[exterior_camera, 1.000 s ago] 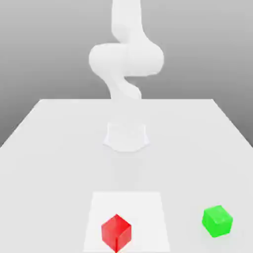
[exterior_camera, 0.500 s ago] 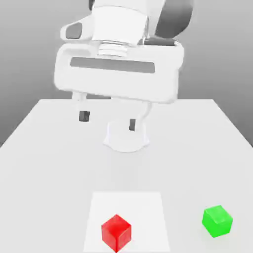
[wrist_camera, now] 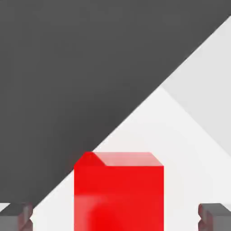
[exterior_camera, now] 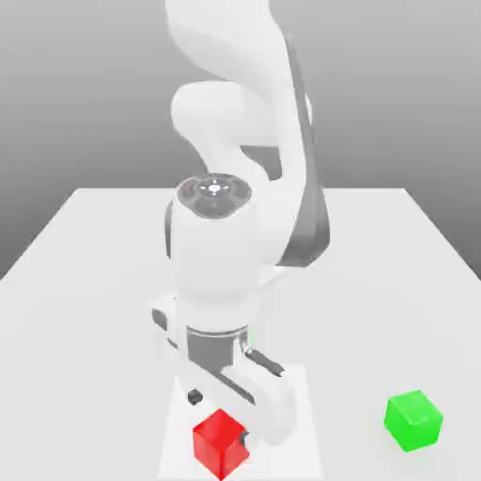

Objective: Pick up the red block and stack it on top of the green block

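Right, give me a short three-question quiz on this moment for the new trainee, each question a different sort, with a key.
1. True or false: the red block sits on top of the green block.
2. Multiple choice: in the hand view, where is the red block relative to the fingers?
A. Between them, with a gap on each side
B. Clamped tight by both
C. Off to one side of both
3. Fill in: in the exterior view, the green block rests on the table to the red block's ____.

Key:
1. False; both rest on the table, apart.
2. A
3. Right
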You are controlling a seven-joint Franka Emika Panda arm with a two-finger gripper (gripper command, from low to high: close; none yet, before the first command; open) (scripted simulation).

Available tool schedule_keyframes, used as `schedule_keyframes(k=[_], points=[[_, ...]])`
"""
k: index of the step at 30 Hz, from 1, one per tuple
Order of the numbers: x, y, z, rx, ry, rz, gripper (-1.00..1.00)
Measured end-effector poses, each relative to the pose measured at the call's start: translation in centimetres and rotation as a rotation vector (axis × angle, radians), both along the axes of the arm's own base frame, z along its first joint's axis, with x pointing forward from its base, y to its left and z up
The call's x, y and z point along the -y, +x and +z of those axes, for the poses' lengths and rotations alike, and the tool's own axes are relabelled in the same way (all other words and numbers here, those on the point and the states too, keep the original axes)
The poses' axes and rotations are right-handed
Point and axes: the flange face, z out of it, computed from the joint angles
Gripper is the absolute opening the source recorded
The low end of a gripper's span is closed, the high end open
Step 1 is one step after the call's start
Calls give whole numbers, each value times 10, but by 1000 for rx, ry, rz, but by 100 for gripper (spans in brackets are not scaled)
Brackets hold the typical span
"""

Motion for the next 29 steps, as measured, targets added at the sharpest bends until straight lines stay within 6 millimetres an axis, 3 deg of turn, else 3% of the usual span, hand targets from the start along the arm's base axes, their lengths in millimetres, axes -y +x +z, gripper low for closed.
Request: schedule_keyframes(k=[7,12,17,21,23,25,26,29], points=[[0,0,-1,1,0,0,-100],[-3,0,52,1,0,4,-100],[-123,-6,76,1,4,134,-100],[-222,-35,87,1,2,248,-100],[-246,-44,71,3,1,275,-100],[-252,-47,47,2,1,283,-100],[-253,-48,37,2,0,285,100],[-253,-48,37,2,0,285,100]])
